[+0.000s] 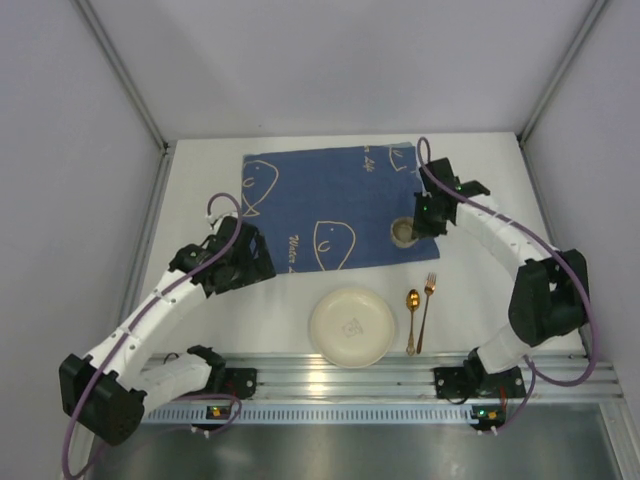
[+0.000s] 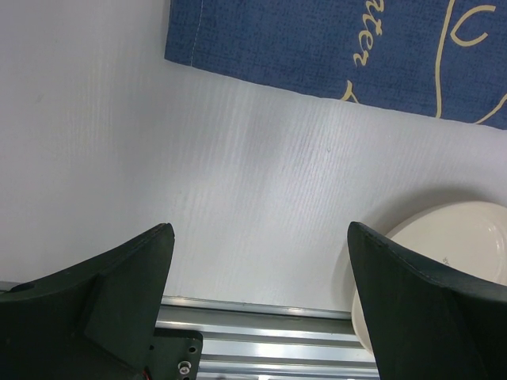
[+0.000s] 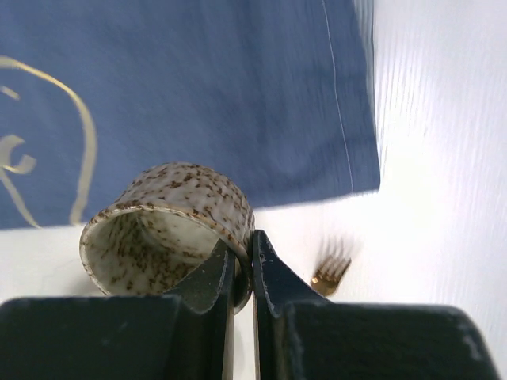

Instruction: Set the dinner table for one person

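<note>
At the 4 o'clock corner of the blue fish-print cloth (image 1: 320,195), the right tool (image 3: 242,247) pinches the rim of a speckled ceramic cup (image 3: 170,210), plain only wrist-side; the left tool (image 2: 261,231) is spread over the open white matte surface (image 2: 238,174).

Dinner table (image 1: 200,185) bears spoon (image 1: 412,318) between plate (image 1: 352,327) and fork (image 1: 426,310).

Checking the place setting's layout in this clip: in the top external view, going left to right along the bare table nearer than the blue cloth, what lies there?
cream plate → gold spoon → gold fork
</note>
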`<action>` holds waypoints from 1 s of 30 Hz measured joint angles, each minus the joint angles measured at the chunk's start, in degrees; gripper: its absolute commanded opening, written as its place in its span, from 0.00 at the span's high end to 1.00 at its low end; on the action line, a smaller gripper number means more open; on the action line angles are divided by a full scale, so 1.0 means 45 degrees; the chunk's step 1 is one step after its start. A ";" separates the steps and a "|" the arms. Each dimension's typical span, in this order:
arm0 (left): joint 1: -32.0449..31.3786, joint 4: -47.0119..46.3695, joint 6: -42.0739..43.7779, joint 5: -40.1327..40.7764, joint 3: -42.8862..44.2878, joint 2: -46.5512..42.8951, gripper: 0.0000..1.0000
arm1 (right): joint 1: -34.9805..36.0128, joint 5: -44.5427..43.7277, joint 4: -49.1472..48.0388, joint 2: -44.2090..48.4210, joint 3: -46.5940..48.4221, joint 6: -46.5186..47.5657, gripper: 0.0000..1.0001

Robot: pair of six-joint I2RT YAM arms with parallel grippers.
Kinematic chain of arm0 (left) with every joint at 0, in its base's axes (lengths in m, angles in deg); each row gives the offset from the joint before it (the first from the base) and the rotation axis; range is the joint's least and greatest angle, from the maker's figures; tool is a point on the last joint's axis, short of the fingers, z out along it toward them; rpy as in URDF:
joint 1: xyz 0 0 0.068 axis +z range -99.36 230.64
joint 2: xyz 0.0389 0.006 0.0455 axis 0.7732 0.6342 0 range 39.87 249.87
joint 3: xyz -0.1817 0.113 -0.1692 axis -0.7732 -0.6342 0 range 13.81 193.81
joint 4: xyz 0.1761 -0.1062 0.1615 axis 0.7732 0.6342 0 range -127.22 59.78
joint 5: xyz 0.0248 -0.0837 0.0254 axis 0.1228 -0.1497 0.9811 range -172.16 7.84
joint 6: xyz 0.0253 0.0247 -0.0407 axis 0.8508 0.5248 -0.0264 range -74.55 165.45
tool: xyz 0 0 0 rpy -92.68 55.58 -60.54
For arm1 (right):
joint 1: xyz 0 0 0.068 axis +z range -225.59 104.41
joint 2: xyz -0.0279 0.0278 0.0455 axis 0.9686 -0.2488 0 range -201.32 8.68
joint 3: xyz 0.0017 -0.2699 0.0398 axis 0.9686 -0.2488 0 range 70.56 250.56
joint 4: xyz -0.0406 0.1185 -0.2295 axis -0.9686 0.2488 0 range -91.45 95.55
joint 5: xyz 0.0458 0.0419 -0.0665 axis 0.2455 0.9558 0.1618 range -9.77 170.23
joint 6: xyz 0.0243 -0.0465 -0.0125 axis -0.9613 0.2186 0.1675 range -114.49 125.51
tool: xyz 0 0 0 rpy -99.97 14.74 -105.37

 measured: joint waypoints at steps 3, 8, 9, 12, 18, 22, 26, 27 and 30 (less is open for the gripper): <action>0.0000 -0.0097 0.0029 -0.0034 0.0000 0.0204 0.04 | 0.0000 -0.0253 0.0321 -0.0359 0.2331 0.0112 1.00; 0.0000 -0.0165 0.0063 -0.0136 0.0000 0.0602 0.05 | -0.0146 -0.0753 0.0563 -0.3895 0.7665 0.0219 1.00; 0.0000 -0.0170 0.0078 -0.0141 0.0000 0.0631 0.05 | -0.0194 -0.0806 0.0850 -0.4721 0.8748 0.0219 1.00; 0.0000 -0.0165 0.0092 -0.0160 0.0000 0.0675 0.05 | -0.0500 -0.0806 0.1617 -0.8301 1.3032 0.0000 1.00; 0.0000 -0.0170 0.0078 -0.0243 0.0005 0.1010 0.05 | -0.1384 -0.0826 0.1904 -1.1973 1.5868 -0.0962 0.99; 0.0000 -0.0165 0.0078 -0.0243 0.0121 0.1564 0.05 | -0.1846 -0.0661 0.2011 -1.2590 1.5868 -0.1477 0.96; 0.0000 -0.0204 0.0087 -0.0248 0.0646 0.2710 0.05 | -0.2045 0.0243 0.1870 -1.2774 1.5868 -0.1715 0.89; 0.0000 -0.0243 0.0107 -0.0257 0.0860 0.3094 0.05 | -0.2040 0.0627 0.1821 -1.2798 1.5863 -0.1729 0.84; 0.0000 -0.0423 0.0199 -0.0364 0.1603 0.4347 0.05 | -0.1957 0.1724 0.1540 -1.2808 1.5586 -0.1647 0.50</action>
